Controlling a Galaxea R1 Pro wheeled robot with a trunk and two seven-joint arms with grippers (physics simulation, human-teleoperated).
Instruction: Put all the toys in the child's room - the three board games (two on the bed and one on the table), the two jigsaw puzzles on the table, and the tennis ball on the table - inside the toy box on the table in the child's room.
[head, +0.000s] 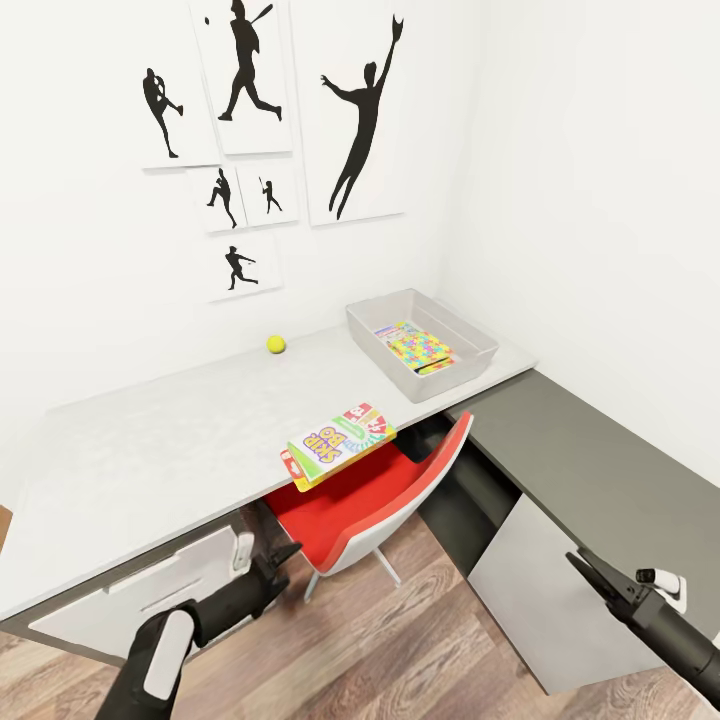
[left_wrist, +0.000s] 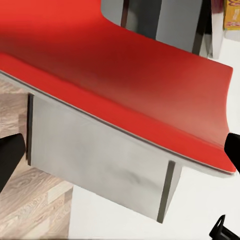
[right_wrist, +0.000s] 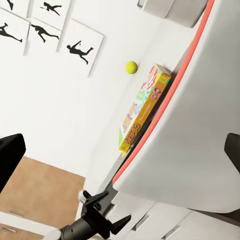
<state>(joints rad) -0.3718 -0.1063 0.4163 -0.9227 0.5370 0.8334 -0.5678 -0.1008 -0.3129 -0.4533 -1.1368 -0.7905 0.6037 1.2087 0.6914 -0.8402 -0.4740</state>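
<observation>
A colourful Skip-Bo board game (head: 340, 443) lies at the grey table's (head: 170, 440) front edge, partly overhanging the red chair (head: 372, 500). The yellow tennis ball (head: 276, 344) rests near the wall. The grey toy box (head: 452, 380) stands at the table's right end with colourful flat boxes (head: 420, 349) inside. My left gripper (head: 272, 558) hangs open below the table edge, left of the chair. My right gripper (head: 588, 572) is open, low at the right. The right wrist view shows the game (right_wrist: 145, 107), the ball (right_wrist: 131, 67) and the chair back (right_wrist: 200, 125).
A dark lower desk (head: 590, 470) with a grey cabinet front (head: 550, 600) runs along the right wall. White drawers (head: 150, 600) sit under the table at left. Wooden floor (head: 400, 650) lies between my arms. The chair seat (left_wrist: 125, 75) is close before the left fingers (left_wrist: 10, 155).
</observation>
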